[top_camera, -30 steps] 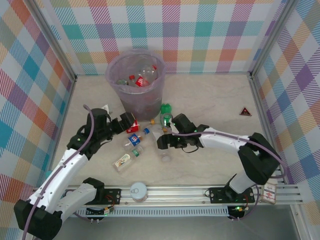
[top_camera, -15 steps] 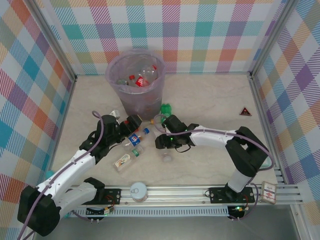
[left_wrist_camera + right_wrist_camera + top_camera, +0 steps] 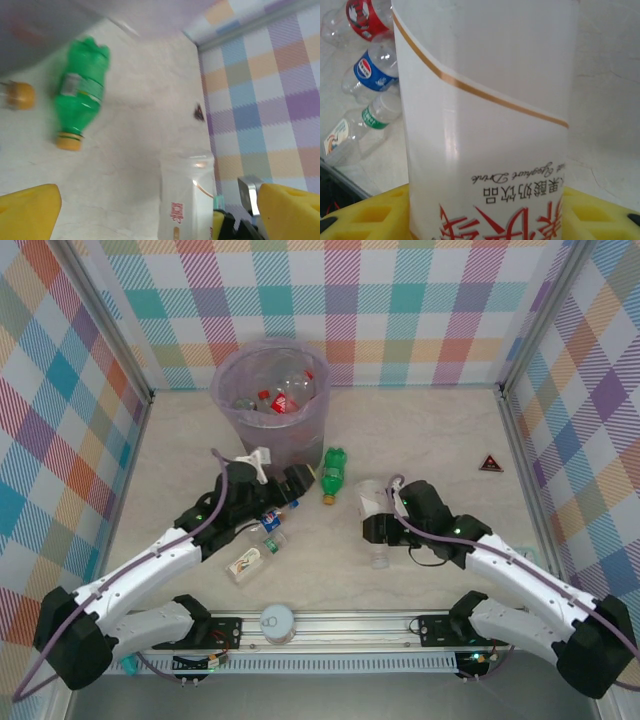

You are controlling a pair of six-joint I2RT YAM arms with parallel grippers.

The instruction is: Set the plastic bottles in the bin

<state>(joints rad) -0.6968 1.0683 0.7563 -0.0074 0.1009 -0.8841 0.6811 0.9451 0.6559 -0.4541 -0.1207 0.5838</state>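
Bin (image 3: 290,445): several bottles (image 3: 283,400) already inside. Bench (image 3: 430,440): green bottle (image 3: 332,468), blue-labelled bottle (image 3: 270,518) and two clear ones beside it, all lying loose and not yet binned. Right fingers (image 3: 600,215): clamped on a white-labelled bottle (image 3: 485,100), well short of the bin. Left fingers (image 3: 30,212): spread, empty.

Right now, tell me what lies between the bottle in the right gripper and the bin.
The green bottle lies on the table between the white bottle in the right gripper and the bin; the open left gripper is beside it.
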